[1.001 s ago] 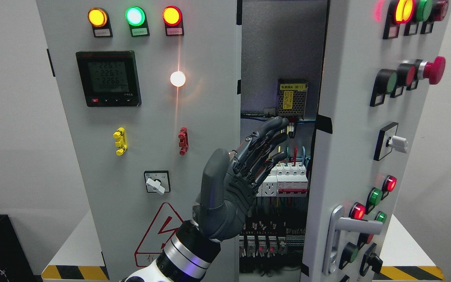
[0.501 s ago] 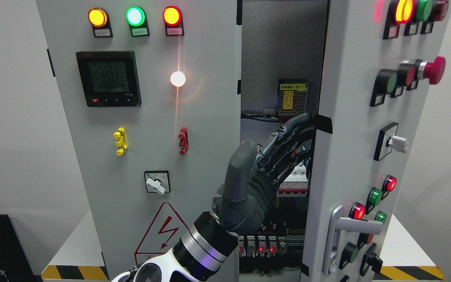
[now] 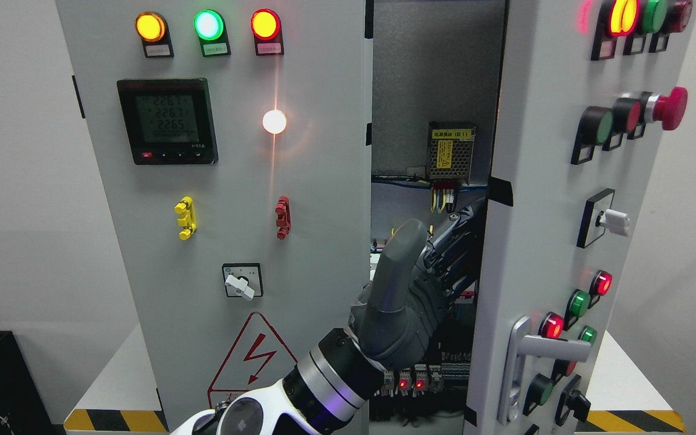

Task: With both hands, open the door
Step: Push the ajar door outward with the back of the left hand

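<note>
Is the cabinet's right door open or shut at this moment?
Partly open. The right door is swung outward, leaving a gap that shows the wiring and breakers inside; the left hand reaches into that gap at the door's edge.

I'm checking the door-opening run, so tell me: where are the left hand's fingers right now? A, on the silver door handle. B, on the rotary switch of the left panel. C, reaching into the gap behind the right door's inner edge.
C: the left hand reaches into the opening, its fingers passing behind the right door edge.
</note>
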Motion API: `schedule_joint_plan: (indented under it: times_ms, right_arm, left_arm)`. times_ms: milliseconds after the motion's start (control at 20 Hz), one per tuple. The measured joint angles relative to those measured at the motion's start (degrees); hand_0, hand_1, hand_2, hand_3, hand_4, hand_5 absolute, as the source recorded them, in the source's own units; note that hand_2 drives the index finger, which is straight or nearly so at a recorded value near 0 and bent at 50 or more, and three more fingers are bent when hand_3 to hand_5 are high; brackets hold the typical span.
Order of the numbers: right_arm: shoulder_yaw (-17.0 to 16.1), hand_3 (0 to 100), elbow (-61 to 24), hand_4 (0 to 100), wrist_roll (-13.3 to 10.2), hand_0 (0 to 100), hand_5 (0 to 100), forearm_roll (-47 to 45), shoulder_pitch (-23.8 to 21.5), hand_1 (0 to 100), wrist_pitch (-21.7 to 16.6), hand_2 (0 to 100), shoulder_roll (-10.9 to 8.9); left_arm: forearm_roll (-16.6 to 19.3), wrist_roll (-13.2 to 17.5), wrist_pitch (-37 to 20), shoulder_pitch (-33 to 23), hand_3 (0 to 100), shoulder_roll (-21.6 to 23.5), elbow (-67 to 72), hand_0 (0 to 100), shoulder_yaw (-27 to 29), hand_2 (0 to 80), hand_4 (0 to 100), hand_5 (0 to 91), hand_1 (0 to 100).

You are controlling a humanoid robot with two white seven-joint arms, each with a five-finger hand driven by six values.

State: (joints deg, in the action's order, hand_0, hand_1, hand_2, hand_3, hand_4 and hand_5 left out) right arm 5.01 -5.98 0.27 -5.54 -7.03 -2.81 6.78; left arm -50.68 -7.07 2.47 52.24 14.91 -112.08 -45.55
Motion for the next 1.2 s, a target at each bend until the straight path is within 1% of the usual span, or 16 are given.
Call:
schedule_joint_plan:
  times_ms: [250,501,801,1201]
  right_arm:
    - [0.0,0,0.0,0,0.0,19,0,0.0,0.0,0,0.0,0,0.00]
    - [0.0,0,0.0,0,0.0,19,0,0.0,0.0,0,0.0,0,0.00]
    - [0.0,0,0.0,0,0.0,19,0,0.0,0.0,0,0.0,0,-0.01]
    - [0.0,0,0.0,0,0.0,19,0,0.0,0.0,0,0.0,0,-0.01]
  left_arm:
    - [-1.6,0.0,-0.8,2.0,0,1.8,-0.5,0,-1.3,0.0,0,0.0,0]
    - [-2.3,0.2,-1.0,3.5,0,3.8,-1.5,0,-2.8,0.0,0,0.0,0]
    - [-3.2,0.2,-1.0,6.6,0,5.5,-2.3,0,-4.2,0.0,0,0.0,0]
    - [-4.1,0.2,-1.1,9.4,0,5.3,-2.8,0,-6.6,0.0,0,0.0,0]
